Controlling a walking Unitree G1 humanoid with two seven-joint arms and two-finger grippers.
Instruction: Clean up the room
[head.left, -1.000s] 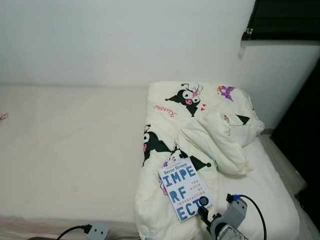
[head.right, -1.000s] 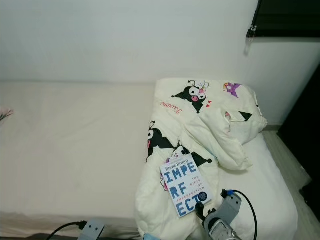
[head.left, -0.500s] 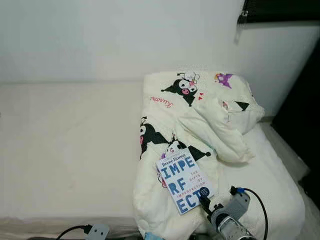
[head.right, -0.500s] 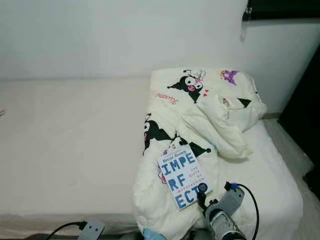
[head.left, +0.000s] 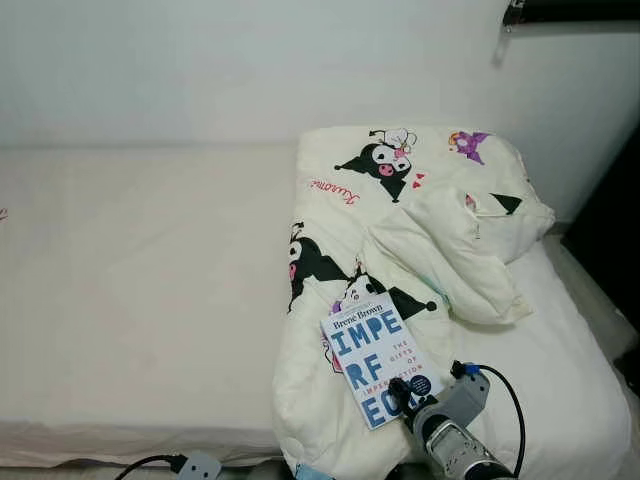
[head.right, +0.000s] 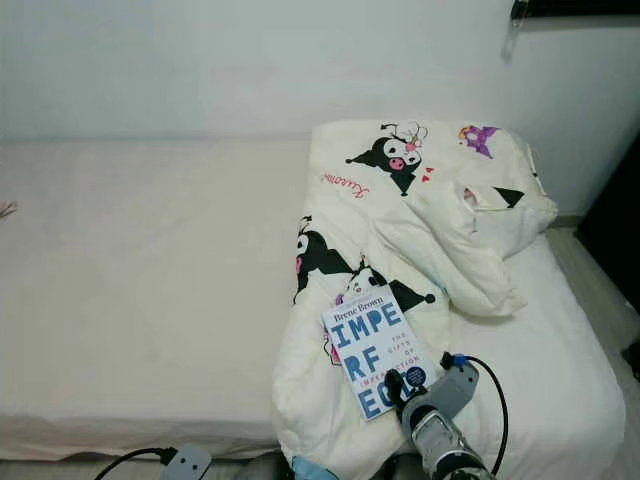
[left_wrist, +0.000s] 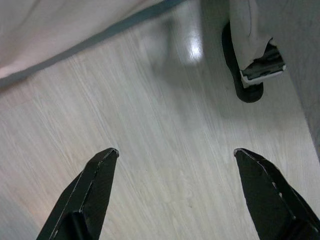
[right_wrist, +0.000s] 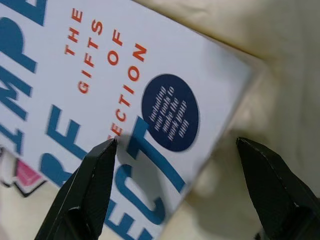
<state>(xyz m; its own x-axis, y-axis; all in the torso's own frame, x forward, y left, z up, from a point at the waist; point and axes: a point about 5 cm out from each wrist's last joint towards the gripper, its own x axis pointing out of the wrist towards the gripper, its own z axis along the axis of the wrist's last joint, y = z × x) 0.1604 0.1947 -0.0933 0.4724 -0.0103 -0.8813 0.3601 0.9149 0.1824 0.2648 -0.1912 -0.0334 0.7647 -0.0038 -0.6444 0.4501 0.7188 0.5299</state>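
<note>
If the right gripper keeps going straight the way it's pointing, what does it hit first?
Most likely the book. The right gripper, open, points at the cover's lower corner near the dark blue circle, with the book lying on the cartoon-print comforter. How close it is stays unclear.

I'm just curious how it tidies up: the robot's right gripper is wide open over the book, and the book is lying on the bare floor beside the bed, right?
Not quite. The right gripper is open over the book, but the book lies on the cartoon-print blanket on the bed, not on the floor. The left eye view shows this.
</note>
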